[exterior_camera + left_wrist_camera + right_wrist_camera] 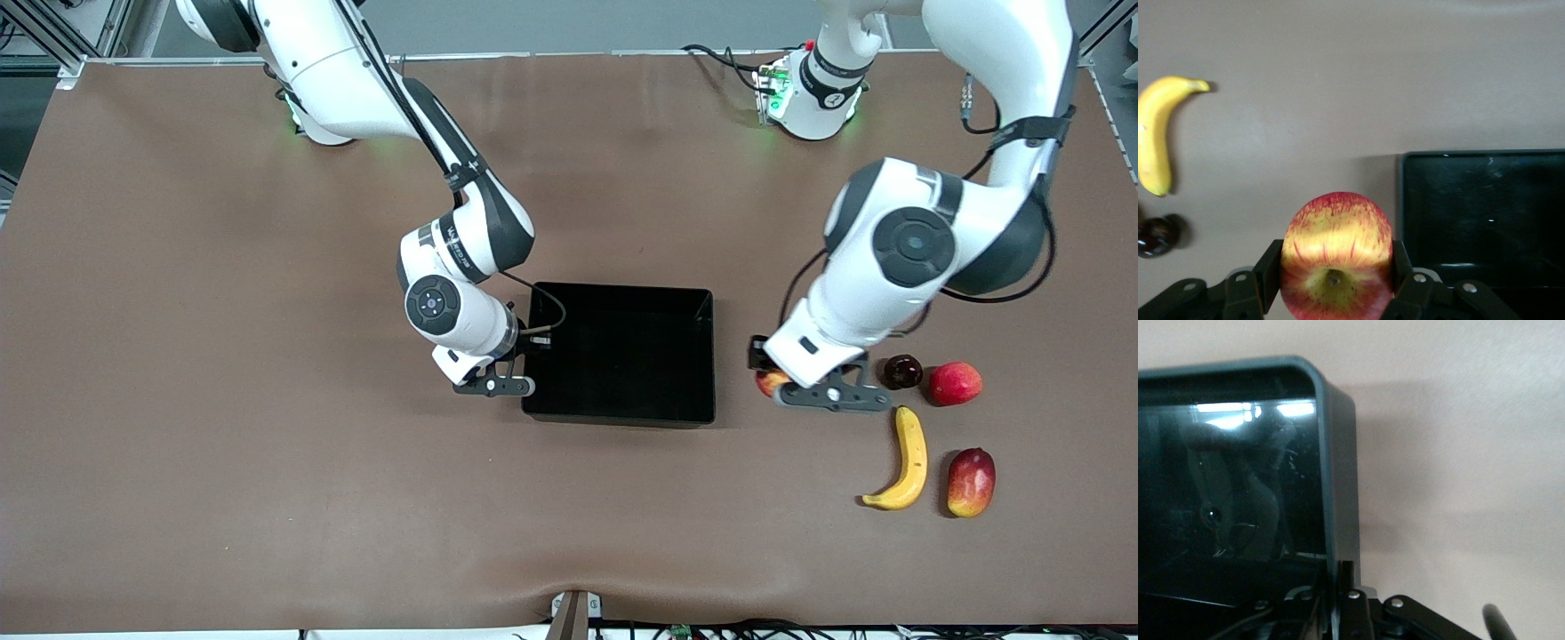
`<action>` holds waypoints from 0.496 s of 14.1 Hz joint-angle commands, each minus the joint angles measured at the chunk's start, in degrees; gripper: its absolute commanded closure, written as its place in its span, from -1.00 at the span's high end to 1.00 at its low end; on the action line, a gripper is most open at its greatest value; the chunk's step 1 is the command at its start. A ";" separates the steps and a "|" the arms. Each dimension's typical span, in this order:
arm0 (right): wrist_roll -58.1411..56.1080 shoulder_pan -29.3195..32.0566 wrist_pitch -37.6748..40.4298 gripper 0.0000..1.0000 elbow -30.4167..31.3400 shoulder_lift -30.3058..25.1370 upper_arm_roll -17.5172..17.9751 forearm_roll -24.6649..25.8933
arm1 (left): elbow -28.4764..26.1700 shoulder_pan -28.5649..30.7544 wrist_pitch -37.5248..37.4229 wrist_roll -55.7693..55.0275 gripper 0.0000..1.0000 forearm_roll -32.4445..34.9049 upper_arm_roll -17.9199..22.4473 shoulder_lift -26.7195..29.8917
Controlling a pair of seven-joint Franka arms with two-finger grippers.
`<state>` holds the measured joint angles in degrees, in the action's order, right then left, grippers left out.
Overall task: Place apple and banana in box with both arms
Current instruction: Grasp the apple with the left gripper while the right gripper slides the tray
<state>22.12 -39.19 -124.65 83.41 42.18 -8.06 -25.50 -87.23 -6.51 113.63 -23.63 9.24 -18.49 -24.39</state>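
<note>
Toward the left arm's end of the table, the left gripper [1336, 293] pinched the apple [1336, 263] just beside the box [702, 356], whose open tray lay toward the right arm. The right gripper [1338, 603] clamped the box wall. The banana [902, 471] lay on the table, nearer the camera, long axis pointing away from it.

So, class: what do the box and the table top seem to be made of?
Box: probably hard black plastic, glossy; the right wrist view shows bright light reflections on its floor. Table top: brown and matte, perhaps a soft mat; it shows a soft, dull shine and faint ripples.
</note>
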 commanded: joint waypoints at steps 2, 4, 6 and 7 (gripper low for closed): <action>-3.04 2.45 3.96 1.00 -1.84 -1.66 -0.47 -0.43 | 0.74 -5.07 -0.78 -9.74 -1.00 0.69 -0.67 -1.89; -3.04 3.41 12.37 1.00 -6.56 -2.46 -2.39 -0.26 | 1.26 -7.80 -0.17 -10.47 -1.00 0.95 -0.67 -3.47; -3.48 4.99 23.09 1.00 -12.71 -2.46 -5.72 -0.34 | 2.41 -10.53 0.01 -11.87 -1.00 1.04 -0.50 -5.40; -3.92 5.70 26.36 1.00 -15.09 -2.46 -7.57 -0.34 | 2.41 -11.06 0.45 -12.14 -1.00 1.04 -0.41 -6.54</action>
<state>19.52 -35.54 -105.11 73.19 40.07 -13.34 -25.48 -86.86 -16.38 113.92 -34.67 9.25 -19.30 -28.62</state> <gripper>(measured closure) 0.119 0.326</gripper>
